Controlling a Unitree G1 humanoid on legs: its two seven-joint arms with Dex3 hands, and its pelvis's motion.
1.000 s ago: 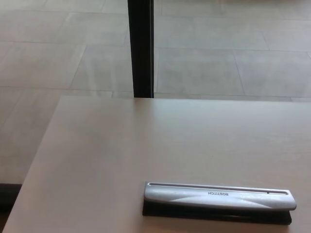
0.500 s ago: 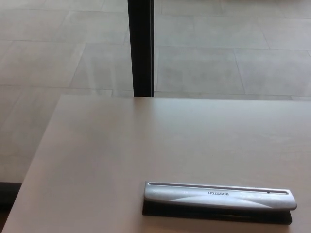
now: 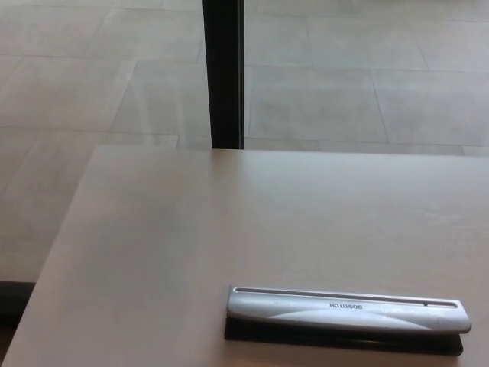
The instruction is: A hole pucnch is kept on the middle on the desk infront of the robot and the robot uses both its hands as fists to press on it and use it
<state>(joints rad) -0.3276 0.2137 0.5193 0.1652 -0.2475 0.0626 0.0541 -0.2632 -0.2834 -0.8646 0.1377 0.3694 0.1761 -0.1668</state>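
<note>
A long silver hole punch (image 3: 348,313) with a black base lies flat near the front edge of the pale desk (image 3: 191,222), right of centre. Its lever runs left to right and bears small dark lettering. Neither of my hands shows in the head view.
The desk's left edge slants from the far corner down to the bottom left. A dark vertical post (image 3: 224,73) stands behind the far edge. Beyond it lies a grey tiled floor (image 3: 359,76).
The whole picture has shifted slightly, so the camera moved a little. The hole punch rests in the same spot on the desk.
</note>
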